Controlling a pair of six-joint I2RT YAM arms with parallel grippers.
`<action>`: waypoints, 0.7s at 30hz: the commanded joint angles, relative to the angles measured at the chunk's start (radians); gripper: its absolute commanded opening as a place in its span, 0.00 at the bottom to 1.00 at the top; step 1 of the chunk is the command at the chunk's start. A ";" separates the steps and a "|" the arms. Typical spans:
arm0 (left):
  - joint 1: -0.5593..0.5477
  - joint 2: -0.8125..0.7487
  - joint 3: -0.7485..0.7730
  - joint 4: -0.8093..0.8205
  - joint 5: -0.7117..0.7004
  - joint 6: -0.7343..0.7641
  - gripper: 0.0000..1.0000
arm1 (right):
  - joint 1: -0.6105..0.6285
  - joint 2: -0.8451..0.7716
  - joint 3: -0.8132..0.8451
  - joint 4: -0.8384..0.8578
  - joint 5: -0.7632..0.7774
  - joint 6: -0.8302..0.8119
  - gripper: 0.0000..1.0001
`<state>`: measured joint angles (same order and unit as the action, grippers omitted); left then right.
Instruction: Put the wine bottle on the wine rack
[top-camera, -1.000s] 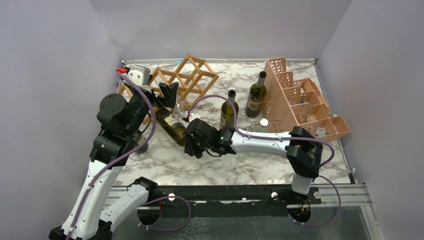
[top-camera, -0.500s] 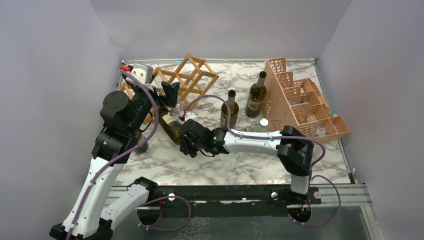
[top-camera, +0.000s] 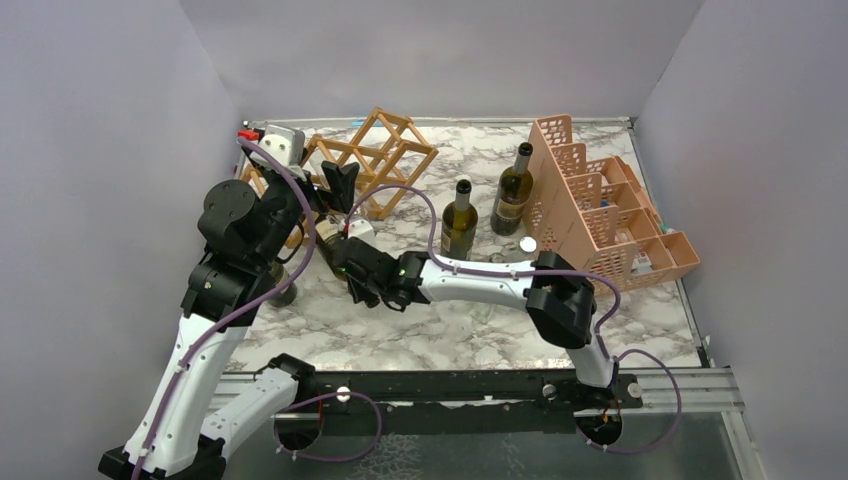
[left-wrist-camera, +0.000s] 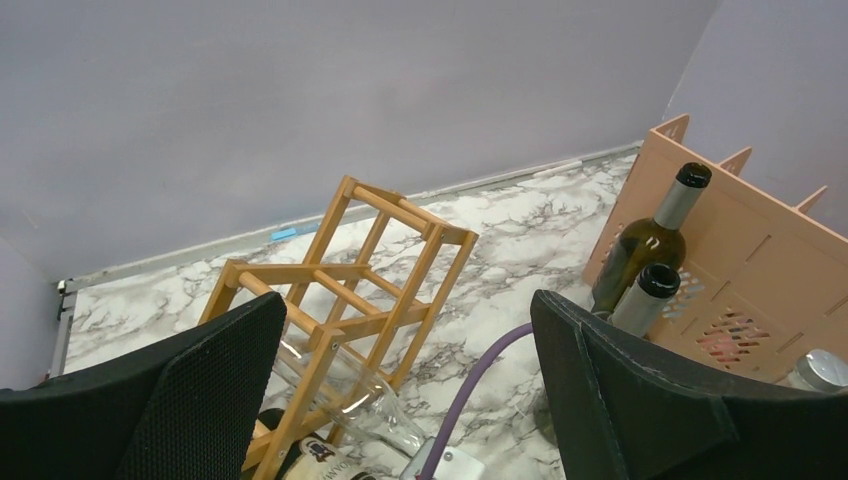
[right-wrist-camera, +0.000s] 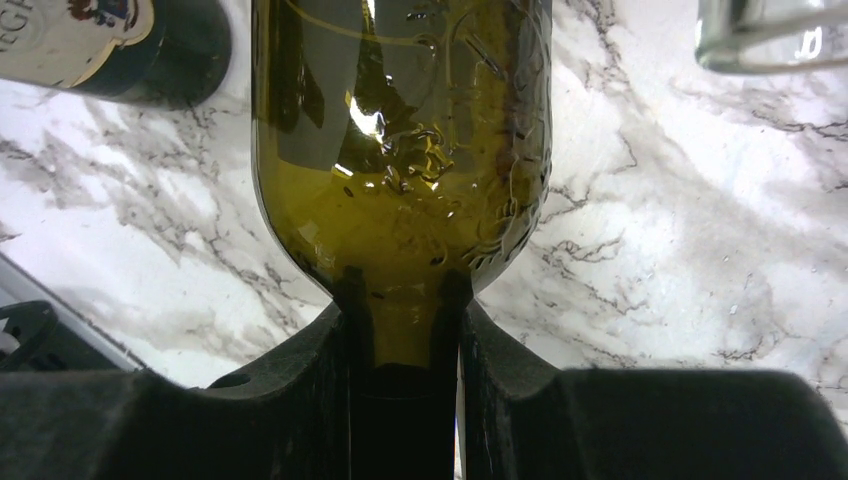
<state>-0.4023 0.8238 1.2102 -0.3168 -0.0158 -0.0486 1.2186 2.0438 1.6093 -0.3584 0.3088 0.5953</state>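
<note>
The right gripper (right-wrist-camera: 402, 300) is clamped on the neck of the green wine bottle (right-wrist-camera: 400, 180). The bottle lies tilted low over the left side of the worktop (top-camera: 430, 330), its base pointing toward the wine rack (top-camera: 378, 155) near the far left corner. Whether it touches the rack I cannot tell. The left gripper (left-wrist-camera: 415, 395) hangs above, fingers spread wide, holding nothing. One upright bottle (top-camera: 460, 218) and a second upright bottle (top-camera: 513, 188) stand beside a pink crate (top-camera: 600, 200) toward the right edge.
</note>
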 joint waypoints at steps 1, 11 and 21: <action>-0.002 -0.003 0.037 -0.005 -0.010 0.000 0.99 | 0.001 0.010 0.108 0.073 0.178 -0.033 0.09; -0.002 0.004 0.049 -0.010 -0.010 -0.002 0.99 | -0.001 0.081 0.177 0.110 0.219 -0.091 0.10; -0.001 0.016 0.064 -0.021 0.002 -0.006 0.99 | -0.001 0.135 0.215 0.209 0.233 -0.159 0.12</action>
<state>-0.4023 0.8421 1.2339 -0.3397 -0.0154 -0.0486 1.2182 2.1723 1.7355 -0.3401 0.4301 0.4786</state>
